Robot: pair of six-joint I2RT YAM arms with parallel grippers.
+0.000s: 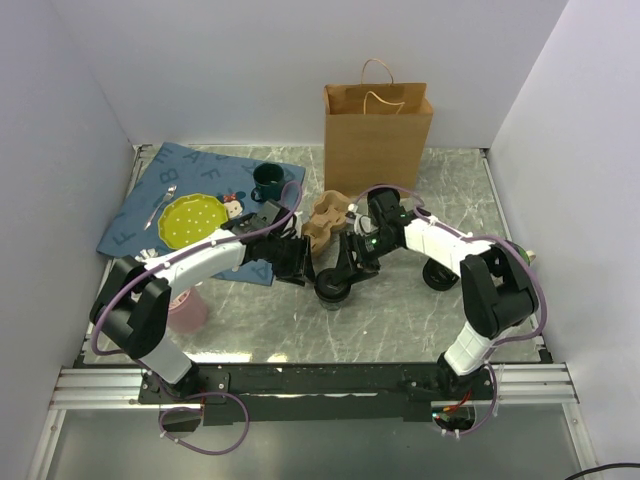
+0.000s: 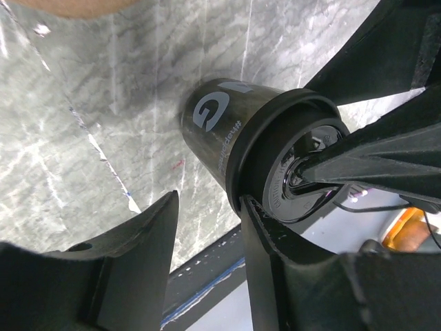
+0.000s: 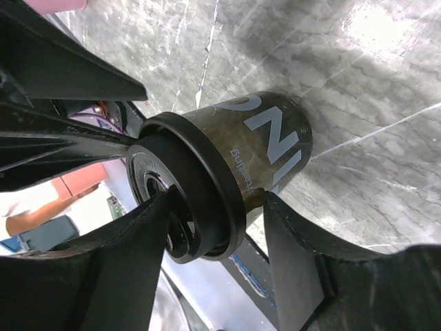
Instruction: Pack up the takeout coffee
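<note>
The cup [image 1: 333, 287] stands upright on the table [image 1: 420, 320] at the centre of the top view, lid [image 3: 207, 172] on, long axis vertical. The left gripper [image 2: 208, 198] reaches it from the frame's left, the right gripper [image 3: 217, 196] from the right. The right is better placed. Its jaws stand half apart astride the cup, one finger at the lid, the other beside the wall; whether they press I cannot tell. The left jaws gape narrower than the cup and hold nothing, one fingertip at the lid's rim. The bag [image 1: 378, 125] stands at upper centre, beyond the cup, so the carry probably suits the right arm.
</note>
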